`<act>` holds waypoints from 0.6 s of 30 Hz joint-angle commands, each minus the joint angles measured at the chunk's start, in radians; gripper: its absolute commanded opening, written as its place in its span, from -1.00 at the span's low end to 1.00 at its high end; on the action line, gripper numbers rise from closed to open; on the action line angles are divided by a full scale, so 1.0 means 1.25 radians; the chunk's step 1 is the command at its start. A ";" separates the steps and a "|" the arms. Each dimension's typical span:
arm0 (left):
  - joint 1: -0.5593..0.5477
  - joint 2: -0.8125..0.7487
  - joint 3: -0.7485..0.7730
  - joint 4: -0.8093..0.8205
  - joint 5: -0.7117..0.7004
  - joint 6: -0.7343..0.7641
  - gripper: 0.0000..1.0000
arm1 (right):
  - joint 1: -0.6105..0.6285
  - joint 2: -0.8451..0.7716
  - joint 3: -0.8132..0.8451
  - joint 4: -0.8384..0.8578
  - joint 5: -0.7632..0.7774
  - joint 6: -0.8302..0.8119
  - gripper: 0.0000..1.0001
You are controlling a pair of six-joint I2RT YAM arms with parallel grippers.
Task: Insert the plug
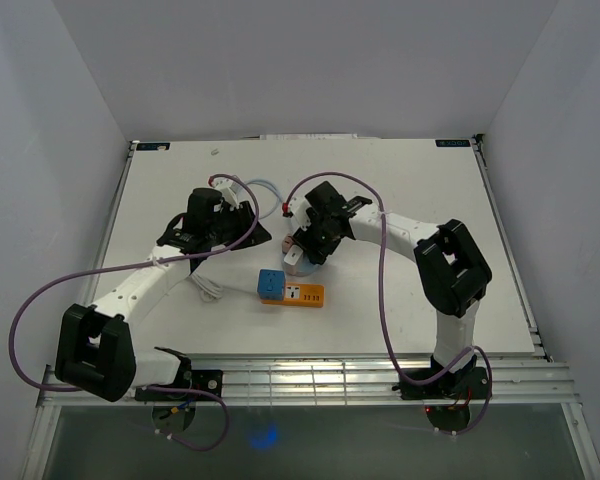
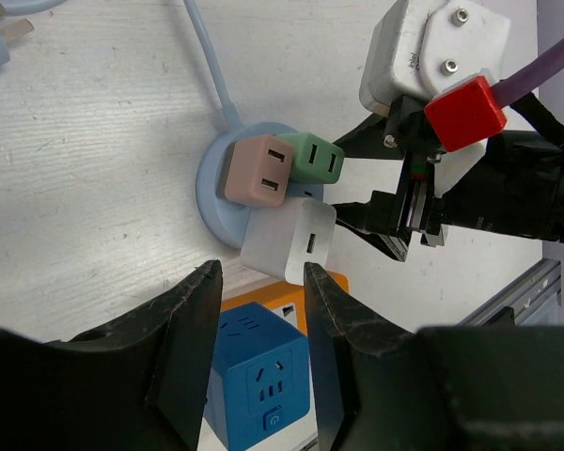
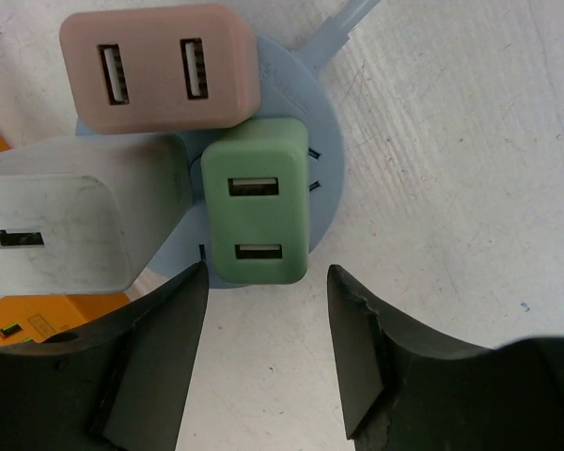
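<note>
A round light-blue power hub [image 3: 305, 103] lies on the white table with a pink charger [image 3: 160, 68], a green charger [image 3: 258, 214] and a white charger [image 3: 70, 225] plugged into it. It also shows in the left wrist view [image 2: 216, 202]. My right gripper [image 3: 268, 301] is open and empty, its jaws just beyond the green charger's near end. My left gripper [image 2: 258, 287] is open and empty, hovering above the blue cube socket [image 2: 258, 376] and orange power strip [image 2: 282, 299]. In the top view the right gripper [image 1: 305, 250] is over the hub and the left gripper [image 1: 242, 228] lies to its left.
The hub's pale blue cable [image 2: 211, 70] runs away across the table to a plug [image 2: 0, 42] at the far left. The blue cube [image 1: 270, 284] and orange strip [image 1: 302, 295] lie in front of the hub. A metal rail [image 1: 310, 375] borders the near table edge.
</note>
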 commanded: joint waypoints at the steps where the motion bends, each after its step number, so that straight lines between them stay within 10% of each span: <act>1: 0.002 -0.009 0.026 0.007 0.023 0.003 0.02 | 0.002 -0.019 0.029 -0.021 -0.017 0.004 0.19; 18: 0.003 -0.090 0.000 -0.010 -0.063 0.017 0.14 | -0.056 -0.331 -0.205 0.256 0.003 0.151 0.44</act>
